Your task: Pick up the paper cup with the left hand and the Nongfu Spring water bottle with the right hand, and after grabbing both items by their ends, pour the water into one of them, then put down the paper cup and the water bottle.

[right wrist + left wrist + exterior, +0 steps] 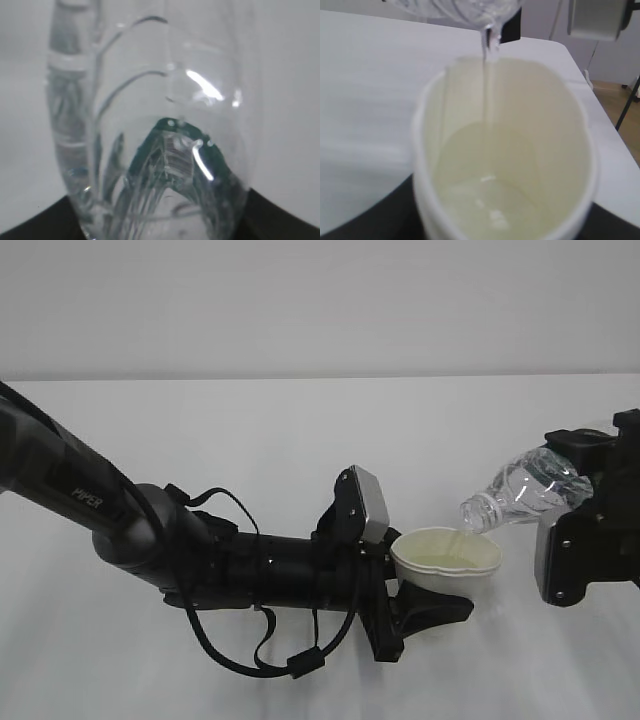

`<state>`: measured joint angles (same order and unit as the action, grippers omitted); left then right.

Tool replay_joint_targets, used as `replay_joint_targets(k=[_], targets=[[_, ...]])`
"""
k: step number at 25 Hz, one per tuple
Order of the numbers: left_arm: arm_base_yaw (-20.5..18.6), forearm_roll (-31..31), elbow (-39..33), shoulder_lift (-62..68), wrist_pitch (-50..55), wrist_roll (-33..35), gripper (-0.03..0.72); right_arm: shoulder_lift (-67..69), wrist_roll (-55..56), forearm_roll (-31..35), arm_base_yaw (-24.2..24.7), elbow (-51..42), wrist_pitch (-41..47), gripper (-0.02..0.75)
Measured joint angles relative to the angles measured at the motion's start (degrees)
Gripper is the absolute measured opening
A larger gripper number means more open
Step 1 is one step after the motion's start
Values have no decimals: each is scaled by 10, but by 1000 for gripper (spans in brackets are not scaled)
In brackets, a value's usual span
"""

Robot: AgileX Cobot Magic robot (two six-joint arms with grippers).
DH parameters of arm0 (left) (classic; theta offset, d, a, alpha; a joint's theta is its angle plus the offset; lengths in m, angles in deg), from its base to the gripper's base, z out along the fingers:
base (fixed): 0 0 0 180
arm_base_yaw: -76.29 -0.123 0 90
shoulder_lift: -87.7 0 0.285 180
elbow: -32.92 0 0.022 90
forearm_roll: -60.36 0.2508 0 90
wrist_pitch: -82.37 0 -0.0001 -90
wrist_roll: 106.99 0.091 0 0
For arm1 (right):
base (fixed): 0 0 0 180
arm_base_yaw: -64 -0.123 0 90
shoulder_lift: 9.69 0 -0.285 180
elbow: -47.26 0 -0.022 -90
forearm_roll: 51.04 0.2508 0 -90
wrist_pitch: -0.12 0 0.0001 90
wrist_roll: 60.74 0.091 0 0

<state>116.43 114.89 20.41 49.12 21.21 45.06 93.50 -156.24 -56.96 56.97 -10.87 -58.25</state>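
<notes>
Bottle mouth over cup rim is the relation everything now turns on. The Nongfu Spring water bottle (525, 490) lies tipped in the right hand (590, 530), its long axis slanting down and away from that claw toward the other arm, so the open neck hangs just above the near edge of the paper cup (447, 558). The right claw pinches the bottle by its base end; the right wrist view shows the clear ribbed body running straight out from between the black fingers, with a patch of green label seen through it.

The left hand (425, 610) reaches in from the opposite side and pinches the cup low down, so the cup stands upright directly ahead of that claw, rim up. The left wrist view shows the cream inside, squeezed to an oval by the grip, with a thin stream of the water (487, 75) falling from the bottle lip at the far rim into a shallow pool at the bottom.

Judged from this, pouring is under way and the cup is far from full. The right hand is the one that must tilt back upright; the left only has to hold level. Both things hang above the white surface (300, 440), which is bare beneath them, and nothing stands between either claw and a spot to set down. Spilling past the far rim seems the main risk.
</notes>
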Motion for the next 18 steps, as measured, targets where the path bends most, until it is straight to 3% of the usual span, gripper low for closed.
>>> replay_joint_targets(k=[18], targets=[[0, 0, 0, 0, 0, 0, 392, 0, -2, 0, 0, 0, 1, 383]])
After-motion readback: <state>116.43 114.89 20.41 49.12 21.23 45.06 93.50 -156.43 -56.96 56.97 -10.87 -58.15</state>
